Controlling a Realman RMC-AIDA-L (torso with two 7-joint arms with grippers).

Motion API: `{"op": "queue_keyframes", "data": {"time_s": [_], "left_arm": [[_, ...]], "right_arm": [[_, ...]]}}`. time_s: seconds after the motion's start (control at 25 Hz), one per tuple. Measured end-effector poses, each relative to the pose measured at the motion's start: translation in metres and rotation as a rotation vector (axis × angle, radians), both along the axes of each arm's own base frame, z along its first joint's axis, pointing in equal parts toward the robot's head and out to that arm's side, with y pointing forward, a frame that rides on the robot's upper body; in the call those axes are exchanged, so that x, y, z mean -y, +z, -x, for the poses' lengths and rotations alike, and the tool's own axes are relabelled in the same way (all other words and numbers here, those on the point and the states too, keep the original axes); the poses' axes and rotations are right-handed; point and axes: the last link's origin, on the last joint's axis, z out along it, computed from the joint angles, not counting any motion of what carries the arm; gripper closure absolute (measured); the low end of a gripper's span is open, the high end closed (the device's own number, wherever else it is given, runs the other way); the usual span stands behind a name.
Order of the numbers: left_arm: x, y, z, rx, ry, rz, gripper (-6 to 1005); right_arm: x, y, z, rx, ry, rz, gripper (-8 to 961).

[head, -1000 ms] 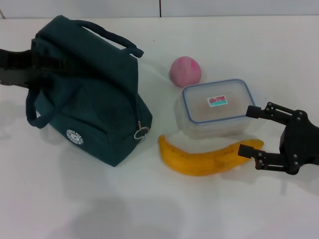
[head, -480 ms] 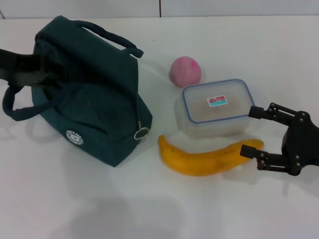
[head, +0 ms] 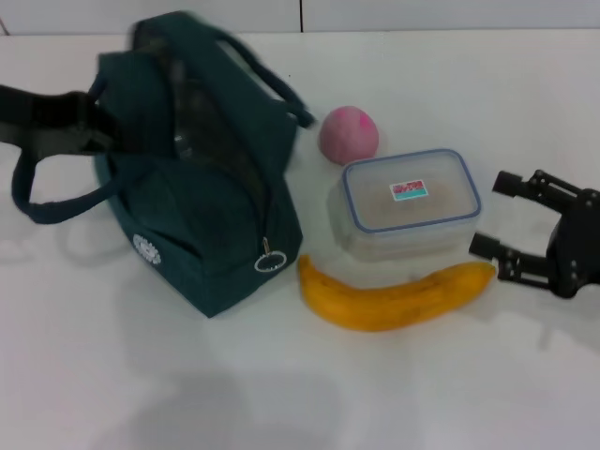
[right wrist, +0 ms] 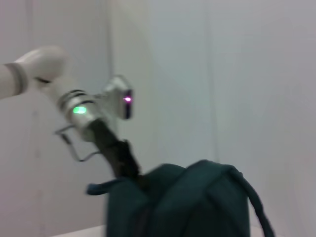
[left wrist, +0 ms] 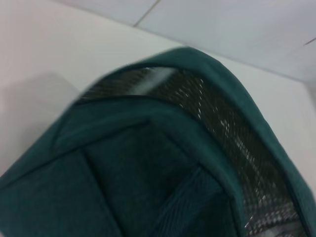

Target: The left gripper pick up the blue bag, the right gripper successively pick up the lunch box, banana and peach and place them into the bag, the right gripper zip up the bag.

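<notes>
Left gripper [head: 94, 127] is at the upper edge of the blue bag [head: 211, 216]; its fingers are hidden in the fabric, so their state cannot be told. The bag's mouth gapes, foil lining visible. Right gripper [head: 502, 216] is spread wide and empty, with the lunch box [head: 410, 202] just beside it and the banana [head: 394, 298] tip near its lower finger. The peach [head: 349, 133] lies beyond the box.

Lighting was bright and even from above, with only soft grey shadows on the white table [head: 394, 394]. The blue bag [head: 202, 202] was smeared by motion blur in the head view. Both wrist views looked soft too, probably motion blur, and the foil lining [left wrist: 222, 123] glinted a bit.
</notes>
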Motion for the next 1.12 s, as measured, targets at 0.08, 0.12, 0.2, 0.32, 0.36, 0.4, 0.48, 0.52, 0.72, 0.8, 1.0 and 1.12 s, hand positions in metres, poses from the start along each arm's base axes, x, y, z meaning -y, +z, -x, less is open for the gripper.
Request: {"op": "queue_keyframes", "data": {"time_s": [0.08,0.12,0.2,0.32,0.36,0.4,0.48,0.52,0.72,0.8,1.0,1.12], "left_arm": [[0.000,0.001,-0.004,0.026,-0.019,0.001,920],[0.000,0.001,-0.006,0.030,-0.023,0.004,954],[0.000,0.001,-0.008,0.039,-0.032,0.007,954],[-0.001,-0.001,-0.012,0.043,-0.036,0.012,955],[-0.001,-0.002,-0.013,0.044,-0.037,0.016,955],[-0.002,-0.003,-0.014,0.045,-0.037,0.019,955],[-0.002,-0.005,-0.014,0.045,-0.036,0.025,955],[-0.002,-0.005,-0.014,0.046,-0.036,0.026,955],[-0.002,-0.007,-0.015,0.045,-0.037,0.030,955],[-0.002,-0.009,-0.016,0.049,-0.039,0.033,955],[-0.002,-0.011,-0.017,0.049,-0.043,0.039,955],[-0.002,-0.012,-0.018,0.050,-0.044,0.040,955]], "right_arm": [[-0.003,0.000,-0.003,-0.018,-0.048,-0.018,124],[-0.004,0.000,-0.005,-0.026,-0.072,-0.028,124],[-0.008,0.000,-0.009,-0.045,-0.120,-0.048,125],[-0.017,-0.001,-0.017,-0.075,-0.242,-0.062,125],[-0.020,-0.001,-0.020,-0.089,-0.287,-0.062,125],[-0.021,-0.001,-0.023,-0.102,-0.325,-0.061,125],[-0.028,-0.002,-0.028,-0.137,-0.417,-0.060,125],[-0.032,-0.003,-0.031,-0.154,-0.470,-0.054,125],[-0.050,-0.015,-0.037,-0.207,-0.675,0.025,125],[-0.055,-0.020,-0.033,-0.228,-0.708,0.062,125],[-0.056,-0.031,-0.022,-0.317,-0.771,0.183,126],[-0.054,-0.035,-0.020,-0.342,-0.789,0.227,126]]}}
